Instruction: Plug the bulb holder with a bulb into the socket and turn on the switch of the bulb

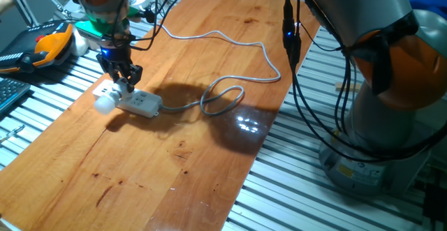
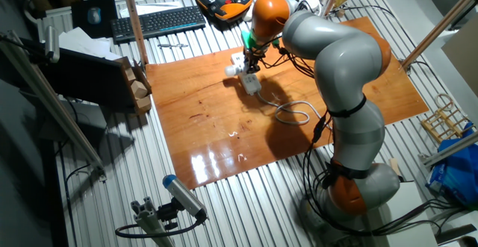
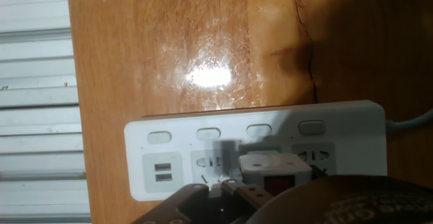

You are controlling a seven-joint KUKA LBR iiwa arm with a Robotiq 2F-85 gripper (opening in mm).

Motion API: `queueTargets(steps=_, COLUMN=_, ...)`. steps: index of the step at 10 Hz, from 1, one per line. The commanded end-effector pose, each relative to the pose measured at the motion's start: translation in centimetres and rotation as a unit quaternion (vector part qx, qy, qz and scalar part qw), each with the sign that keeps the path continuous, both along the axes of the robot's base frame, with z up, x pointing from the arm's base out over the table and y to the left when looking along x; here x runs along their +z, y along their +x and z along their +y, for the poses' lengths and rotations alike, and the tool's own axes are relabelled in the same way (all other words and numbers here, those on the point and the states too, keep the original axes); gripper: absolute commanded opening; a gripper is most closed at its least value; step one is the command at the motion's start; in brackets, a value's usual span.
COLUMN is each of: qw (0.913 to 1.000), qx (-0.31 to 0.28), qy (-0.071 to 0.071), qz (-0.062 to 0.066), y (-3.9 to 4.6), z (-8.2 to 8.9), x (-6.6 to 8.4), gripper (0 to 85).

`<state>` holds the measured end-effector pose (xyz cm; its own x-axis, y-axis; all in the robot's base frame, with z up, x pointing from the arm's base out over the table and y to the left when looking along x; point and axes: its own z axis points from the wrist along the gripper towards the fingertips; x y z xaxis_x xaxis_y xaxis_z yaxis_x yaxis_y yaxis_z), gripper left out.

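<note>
My gripper (image 1: pixel 126 82) is low over the socket (image 1: pixel 140 103), bulb holder (image 3: pixel 274 171) seated in an outlet w/ red switch up, ready to press; can't tell if fingers are pinching it.

We take the long flat white power strip (image 1: pixel 140 103) as our landmark, lying on the wooden tabletop (image 1: pixel 174 161). The small white boxy bulb holder (image 3: pixel 274 170) sits on the strip, over its outlet row, with 1 round white bulb (image 1: pixel 104 105) just beside the strip's end. The strip's grey cable (image 1: pixel 222 95) loops away from its other end.
</note>
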<state>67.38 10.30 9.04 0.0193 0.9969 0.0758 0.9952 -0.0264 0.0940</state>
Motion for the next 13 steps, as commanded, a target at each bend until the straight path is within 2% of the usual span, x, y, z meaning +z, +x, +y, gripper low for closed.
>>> queueTargets(steps=1, qw=1.0000, qx=0.001, qy=0.000, qz=-0.001, y=-0.05, z=0.05, x=-0.25, gripper=0.0)
queueTargets(steps=8, qw=1.0000, qx=0.002, qy=0.004, qz=0.002, y=-0.08, z=0.12, x=-0.68, gripper=0.0)
queueTargets(steps=13, qw=0.9998, qx=0.007, qy=0.008, qz=0.014, y=-0.03, z=0.04, x=-0.30, gripper=0.0)
